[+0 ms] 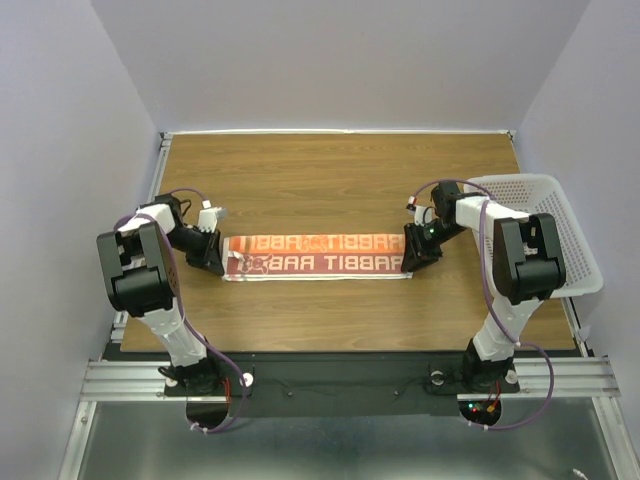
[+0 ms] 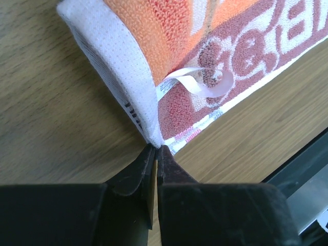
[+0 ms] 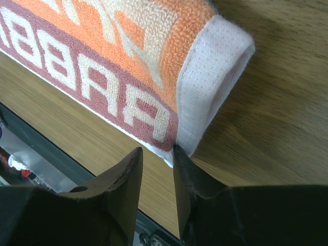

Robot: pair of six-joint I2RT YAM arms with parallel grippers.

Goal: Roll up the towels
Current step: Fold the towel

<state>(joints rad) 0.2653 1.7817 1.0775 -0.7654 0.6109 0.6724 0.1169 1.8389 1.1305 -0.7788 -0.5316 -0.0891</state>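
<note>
One towel (image 1: 318,255) lies folded into a long strip across the middle of the table, orange and brick red with pale "RABBIT" lettering. A second towel is not in view. My left gripper (image 1: 222,263) is at the strip's left near corner. In the left wrist view the gripper (image 2: 156,148) is shut, pinching the white hem corner of the towel (image 2: 174,31). My right gripper (image 1: 408,258) is at the strip's right near corner. In the right wrist view it (image 3: 158,151) is open, and the towel (image 3: 128,51) corner touches its right finger, not between the jaws.
A white perforated basket (image 1: 560,230) stands at the right edge of the table, behind my right arm. A white care label (image 2: 195,84) loops up from the towel near the left corner. The table's front edge and a black rail lie just below the towel.
</note>
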